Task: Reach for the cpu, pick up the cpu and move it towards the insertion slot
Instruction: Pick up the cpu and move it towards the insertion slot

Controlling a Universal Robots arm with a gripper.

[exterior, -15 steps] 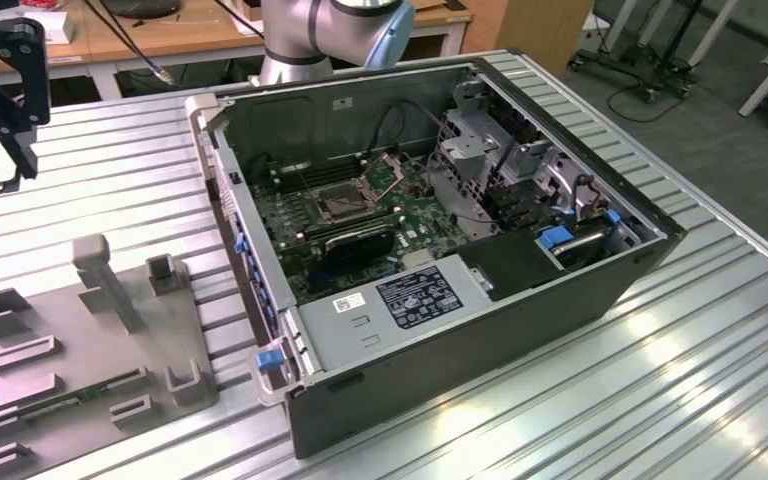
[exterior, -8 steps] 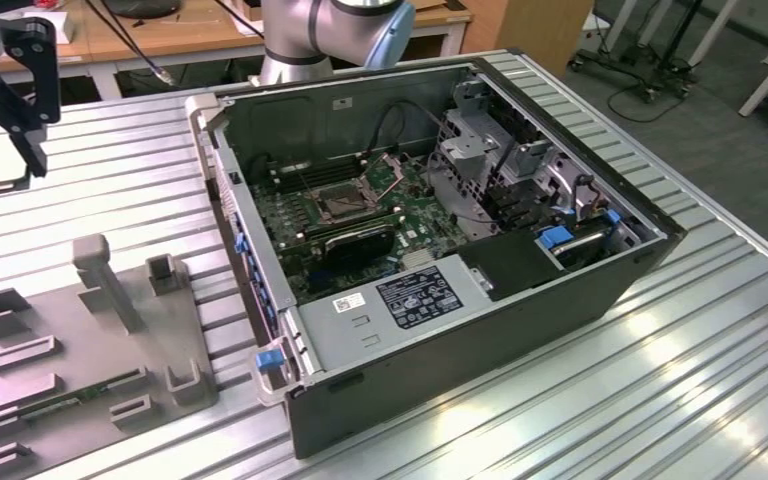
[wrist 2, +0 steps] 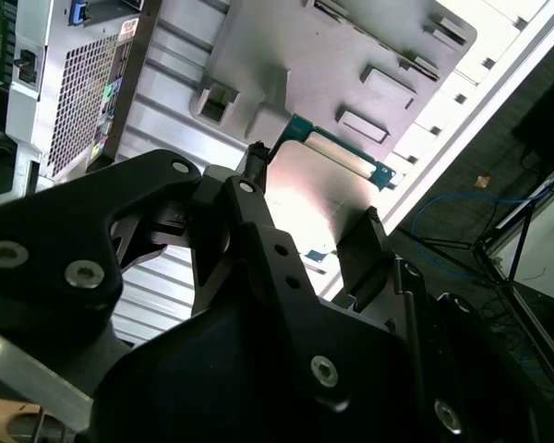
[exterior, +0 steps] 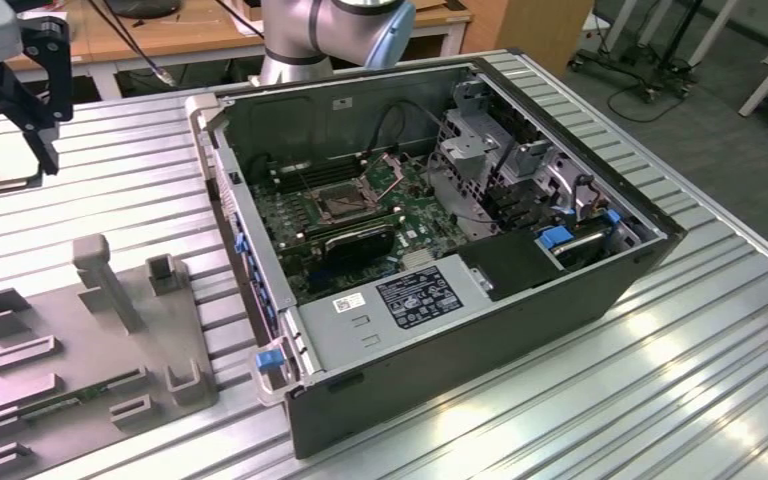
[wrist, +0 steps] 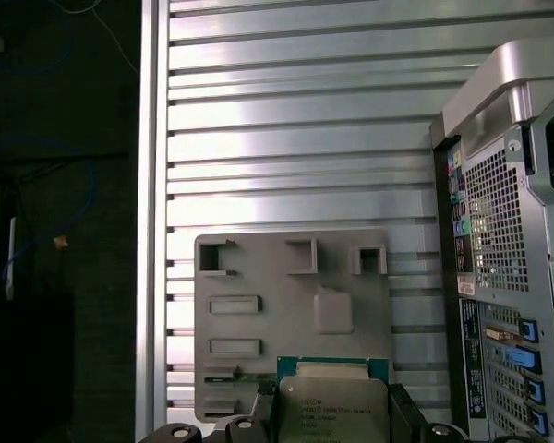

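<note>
Tool (wrist: 331, 423) gripped the cpu (wrist: 332, 397) by 2 opposite edges, the silvery face showing between its fingers. Beneath lay a grey fixture plate (wrist: 291, 305) on the ribbed tabletop (wrist: 286, 138). Farther off, inside the open computer case (exterior: 491, 300), sat the insertion slot (exterior: 337, 203), well apart.

The cpu (wrist: 332, 406) seemingly between jaws.

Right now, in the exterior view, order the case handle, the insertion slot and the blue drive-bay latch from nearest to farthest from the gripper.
From the gripper, shut on the cpu:
1. Case handle, exterior view's left.
2. Insertion slot, mid-board.
3. Blue drive-bay latch, exterior view's right.
</note>
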